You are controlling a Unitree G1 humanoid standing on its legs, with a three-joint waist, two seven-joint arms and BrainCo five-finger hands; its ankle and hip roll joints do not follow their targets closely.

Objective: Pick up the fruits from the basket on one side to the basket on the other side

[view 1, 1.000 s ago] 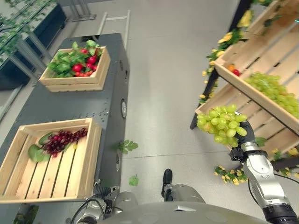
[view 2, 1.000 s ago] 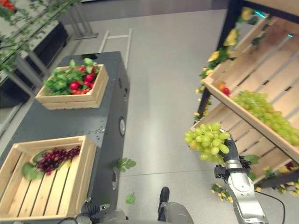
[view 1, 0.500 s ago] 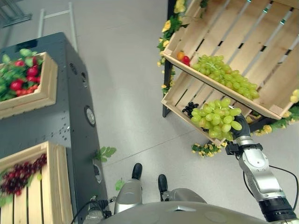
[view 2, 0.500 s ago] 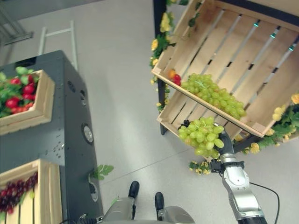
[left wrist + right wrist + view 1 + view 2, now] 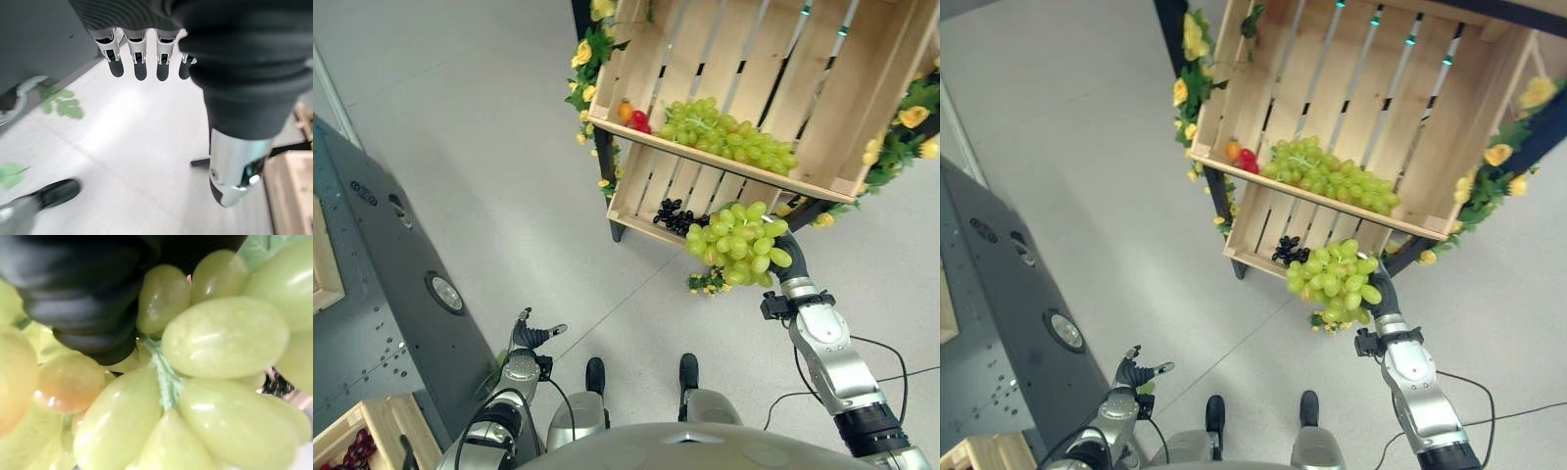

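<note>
right hand [image 5: 787, 277] grips green grape bunch [image 5: 736, 244] just outside lower crate's [image 5: 636, 201] front edge | lower crate: black grapes [image 5: 674, 215] | upper crate [image 5: 724, 162]: green grapes [image 5: 724, 132] | left hand [image 5: 527, 336] spread, high over floor [image 5: 489, 166]

Silver-grey arms, dark ribbed wrist covers, silver fingers [image 5: 116, 54] dark-tipped

Pale grey floor [image 5: 489, 147] with a dark grey cabinet [image 5: 382, 284] at left.
</note>
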